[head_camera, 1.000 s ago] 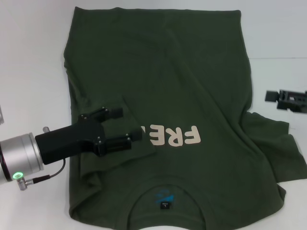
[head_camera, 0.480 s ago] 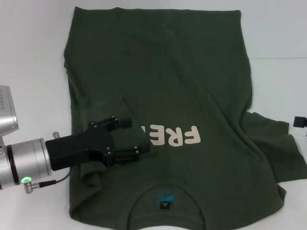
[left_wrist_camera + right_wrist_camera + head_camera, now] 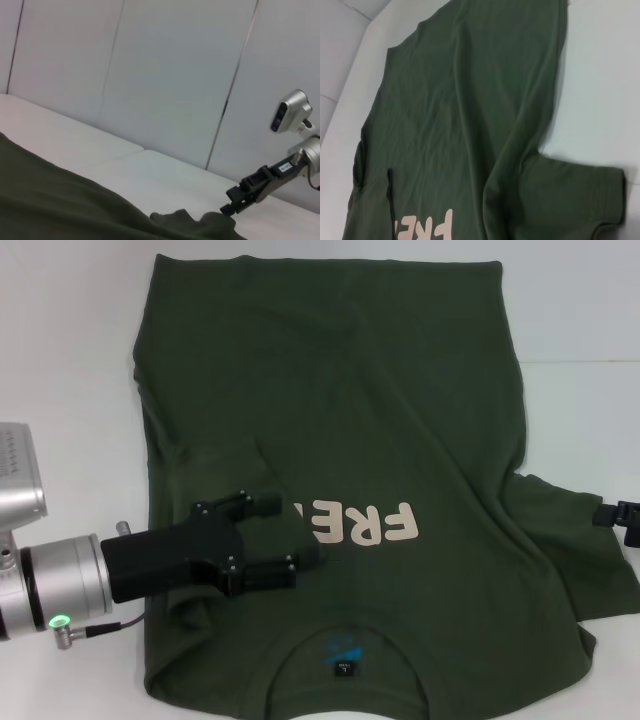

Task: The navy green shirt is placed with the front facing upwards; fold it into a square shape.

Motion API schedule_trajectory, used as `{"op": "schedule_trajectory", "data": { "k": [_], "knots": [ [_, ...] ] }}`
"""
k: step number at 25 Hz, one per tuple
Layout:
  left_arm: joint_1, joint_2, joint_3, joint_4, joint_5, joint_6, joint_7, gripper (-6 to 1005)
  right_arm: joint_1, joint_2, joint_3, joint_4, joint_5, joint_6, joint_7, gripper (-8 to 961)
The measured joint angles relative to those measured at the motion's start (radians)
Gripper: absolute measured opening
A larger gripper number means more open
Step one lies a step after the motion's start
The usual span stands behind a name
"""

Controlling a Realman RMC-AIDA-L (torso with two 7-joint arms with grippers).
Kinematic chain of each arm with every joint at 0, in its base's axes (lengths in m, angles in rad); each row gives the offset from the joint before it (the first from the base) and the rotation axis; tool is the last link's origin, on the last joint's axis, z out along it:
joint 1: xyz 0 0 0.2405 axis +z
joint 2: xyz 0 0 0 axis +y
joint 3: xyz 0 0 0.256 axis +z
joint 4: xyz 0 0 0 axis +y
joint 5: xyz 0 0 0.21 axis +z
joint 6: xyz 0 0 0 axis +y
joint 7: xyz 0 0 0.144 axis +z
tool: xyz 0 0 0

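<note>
The navy green shirt (image 3: 400, 390) lies spread face up on the white table (image 3: 60, 370), collar and neck label (image 3: 342, 668) nearest me. Its left sleeve is folded inward over the chest and covers part of the cream lettering (image 3: 368, 524). My left gripper (image 3: 292, 534) hovers open over that folded sleeve, fingers spread with nothing between them. The right sleeve (image 3: 570, 550) lies flat and spread out. Only the tip of my right gripper (image 3: 618, 514) shows, at the view's right edge by that sleeve. The left wrist view shows the right gripper (image 3: 235, 202) just above the sleeve cloth.
White table surface surrounds the shirt on the left, right and far sides. A pale panelled wall (image 3: 165, 75) stands behind the table in the left wrist view. The right wrist view looks down on the shirt body (image 3: 470, 100) and the right sleeve (image 3: 580, 195).
My left gripper has drawn back toward me and to the right, staying open. My right gripper dropped from mid-height at the right edge, stayed in view, and now shows lower by the right sleeve.
</note>
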Motion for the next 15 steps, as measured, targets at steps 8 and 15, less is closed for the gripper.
{"op": "schedule_trajectory", "data": {
  "k": [8, 15],
  "knots": [
    [-0.001, 0.001, 0.0, 0.004, 0.029, -0.001, 0.008, 933, 0.004, 0.009, -0.002, 0.03, -0.004, 0.032, -0.007, 909],
    [-0.001, 0.001, 0.0, 0.004, 0.03, -0.008, 0.012, 933, 0.012, 0.035, -0.001, 0.03, -0.002, 0.069, -0.023, 874]
  ]
}}
